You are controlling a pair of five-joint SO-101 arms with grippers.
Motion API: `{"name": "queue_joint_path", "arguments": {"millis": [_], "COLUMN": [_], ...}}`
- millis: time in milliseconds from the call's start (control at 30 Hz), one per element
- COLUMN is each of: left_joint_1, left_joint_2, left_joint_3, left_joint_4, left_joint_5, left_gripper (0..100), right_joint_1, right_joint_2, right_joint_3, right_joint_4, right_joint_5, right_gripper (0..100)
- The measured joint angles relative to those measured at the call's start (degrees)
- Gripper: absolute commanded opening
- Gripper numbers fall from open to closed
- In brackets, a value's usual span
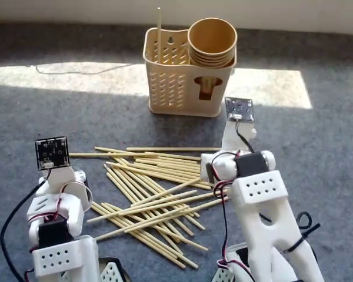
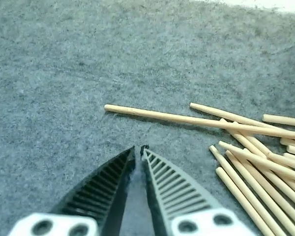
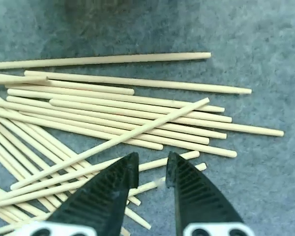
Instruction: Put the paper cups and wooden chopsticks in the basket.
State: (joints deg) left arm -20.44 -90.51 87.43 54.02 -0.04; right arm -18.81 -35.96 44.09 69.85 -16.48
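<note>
Nesting in the right compartment of the basket (image 1: pixel 167 88) at upper centre of the high view, the paper cups (image 1: pixel 212 38) look done and one wooden chopstick (image 1: pixel 159 29) stands upright in the left compartment, but the chopstick pile (image 1: pixel 156 188) lies loose on the tabletop (image 1: pixel 329 147) mid-frame, so most of the work remains. Sticks at the pile's right edge cross beneath the right tool (image 3: pixel 151 160), jaws slightly spread and empty; the left tool (image 2: pixel 138 148), jaws pressed almost together, sits over bare tabletop just beside the pile's left edge.
</note>
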Motion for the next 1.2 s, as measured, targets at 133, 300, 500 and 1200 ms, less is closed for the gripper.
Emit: {"name": "queue_joint_path", "arguments": {"millis": [133, 300, 500, 1200], "left_joint_1": [0.0, 0.0, 0.0, 0.0], "left_joint_2": [-4.75, -10.29, -13.1, -13.1], "left_joint_3": [2.11, 4.57, 5.1, 5.1], "left_joint_4": [0.0, 0.0, 0.79, 0.97], "left_joint_5": [0.0, 0.0, 0.0, -0.09], "left_gripper": [4, 4, 4, 4], "right_joint_1": [0.0, -0.44, -0.44, 2.46], "right_joint_2": [5.1, 10.81, 17.05, 30.24], "right_joint_3": [-0.44, -0.44, -0.44, -4.4], "right_joint_4": [-0.79, -1.85, -9.23, -13.1], "right_joint_5": [-7.03, -14.59, -18.99, -24.88], "right_gripper": [10.6, 10.6, 10.6, 10.5]}}
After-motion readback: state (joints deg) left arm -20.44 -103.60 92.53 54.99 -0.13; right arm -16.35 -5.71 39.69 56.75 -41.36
